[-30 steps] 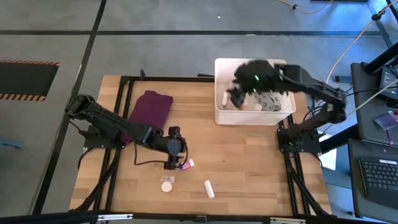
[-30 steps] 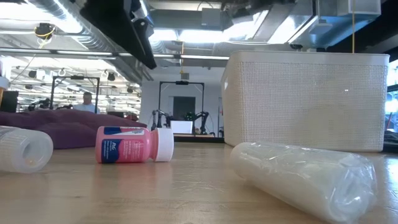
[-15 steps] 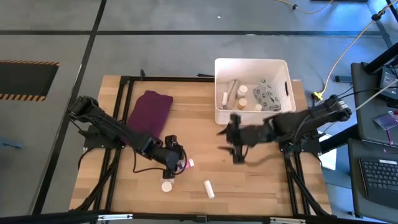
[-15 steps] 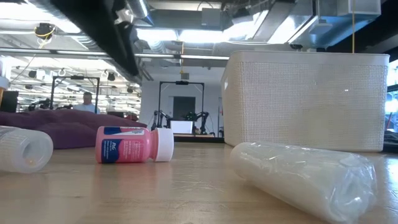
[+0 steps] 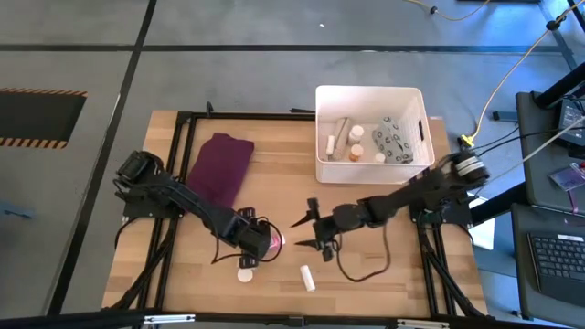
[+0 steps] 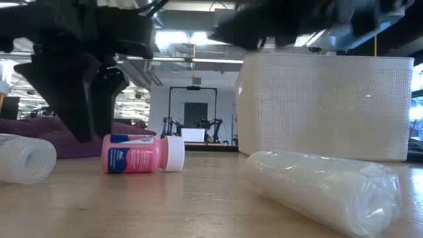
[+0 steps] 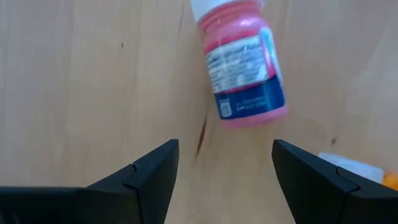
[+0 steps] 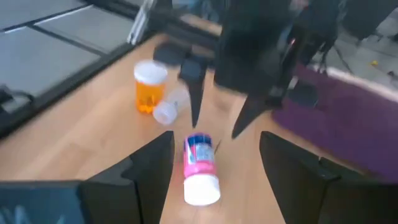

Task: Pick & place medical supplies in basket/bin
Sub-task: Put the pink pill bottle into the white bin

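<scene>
A pink bottle (image 5: pixel 275 241) with a white cap lies on its side on the table; it also shows in the low view (image 6: pixel 142 153). My left gripper (image 7: pixel 227 163) is open and points down just above it, the bottle (image 7: pixel 244 68) lying a little beyond the fingertips. My right gripper (image 8: pixel 217 167) is open, low and nearly level. It comes from the table's right, and the bottle (image 8: pixel 201 168) lies ahead of it between the fingers' lines. The white basket (image 5: pixel 370 137) at the far right holds several supplies. A white roll (image 5: pixel 308 277) lies near the front edge.
A purple folded cloth (image 5: pixel 222 166) lies at the far left. An orange pill bottle (image 8: pixel 149 87) and a small round white container (image 5: pixel 245 273) lie just near of the left gripper. The two grippers (image 5: pixel 260 245) (image 5: pixel 303 233) stand close together over the pink bottle.
My right gripper has swung from above the basket down and toward the table's left and near side, ending low beside the pink bottle and tipped to nearly level. My left gripper has sunk toward the pink bottle and rolled. The bottle has not moved.
</scene>
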`<state>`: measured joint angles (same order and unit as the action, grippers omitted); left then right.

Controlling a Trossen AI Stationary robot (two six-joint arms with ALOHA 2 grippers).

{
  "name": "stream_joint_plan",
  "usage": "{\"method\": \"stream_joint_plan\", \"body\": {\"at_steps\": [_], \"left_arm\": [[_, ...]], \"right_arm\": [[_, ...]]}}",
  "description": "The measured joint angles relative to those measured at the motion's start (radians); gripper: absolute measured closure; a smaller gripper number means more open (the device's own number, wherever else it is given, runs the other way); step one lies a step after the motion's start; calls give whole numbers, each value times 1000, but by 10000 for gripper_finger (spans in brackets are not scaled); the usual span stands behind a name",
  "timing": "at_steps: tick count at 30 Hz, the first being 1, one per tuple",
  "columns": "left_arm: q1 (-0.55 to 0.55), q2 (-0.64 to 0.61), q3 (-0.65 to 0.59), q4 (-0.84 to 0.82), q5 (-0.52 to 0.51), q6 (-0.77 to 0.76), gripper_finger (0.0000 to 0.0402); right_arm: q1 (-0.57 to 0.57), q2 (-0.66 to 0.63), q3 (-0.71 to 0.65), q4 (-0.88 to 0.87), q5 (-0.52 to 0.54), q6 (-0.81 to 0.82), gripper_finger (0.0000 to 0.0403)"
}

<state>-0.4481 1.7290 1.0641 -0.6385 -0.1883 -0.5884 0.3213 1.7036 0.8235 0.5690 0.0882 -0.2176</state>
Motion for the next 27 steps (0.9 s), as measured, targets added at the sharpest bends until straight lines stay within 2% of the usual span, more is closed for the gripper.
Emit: {"method": "stream_joint_plan", "body": {"at_steps": [6, 11, 14, 22, 27], "left_arm": [[12, -1, 0, 1, -22, 16, 151], [27, -1, 0, 1, -23, 33, 151], [34, -1, 0, 2, -22, 59, 151], [69, -1, 0, 14, -12, 78, 151], [72, -1, 0, 14, 6, 78, 151]], "right_arm": [[-72, 191, 0, 192, -82, 5, 164], [-114, 298, 0, 311, -168, 56, 164], [-118, 347, 1, 360, -176, 54, 164], [-120, 475, 97, 352, -180, 83, 164], [-120, 486, 112, 293, -180, 104, 164]]}}
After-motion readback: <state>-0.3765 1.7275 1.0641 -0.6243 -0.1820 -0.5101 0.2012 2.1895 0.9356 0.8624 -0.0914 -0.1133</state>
